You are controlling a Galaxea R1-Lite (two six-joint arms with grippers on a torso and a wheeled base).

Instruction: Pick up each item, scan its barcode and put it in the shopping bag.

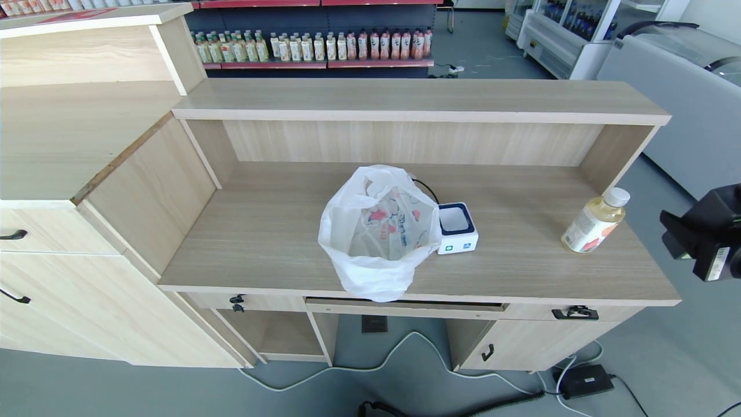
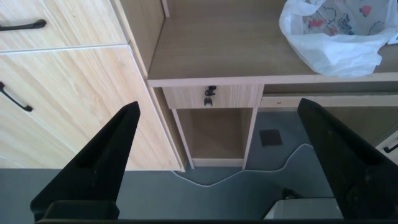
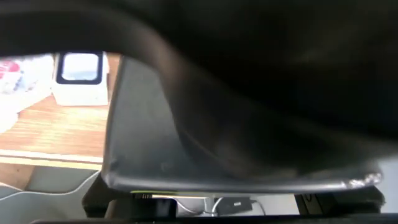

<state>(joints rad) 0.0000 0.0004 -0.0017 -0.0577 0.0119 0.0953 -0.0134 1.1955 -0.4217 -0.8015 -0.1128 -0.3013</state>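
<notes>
A bottle of yellowish drink [image 1: 594, 222] with a white cap stands, leaning slightly, near the right end of the wooden counter [image 1: 521, 260]. A white plastic shopping bag [image 1: 376, 231] sits open at the counter's middle front, also seen as the bag [image 2: 336, 37] from the left wrist. Right beside it is the small white barcode scanner [image 1: 457, 227], which the right wrist view shows as a white box [image 3: 79, 78]. My right gripper [image 1: 703, 240] hangs off the counter's right end, to the right of the bottle. My left gripper [image 2: 217, 162] is open and empty, raised well above the counter top, in front of the counter's left drawers.
A raised shelf [image 1: 417, 98] runs above the counter's back. A tall cabinet with drawers [image 1: 58, 278] stands at the left. Cables [image 1: 405, 347] and a black power brick [image 1: 584, 379] lie on the floor. A freezer [image 1: 683, 87] stands at the right rear.
</notes>
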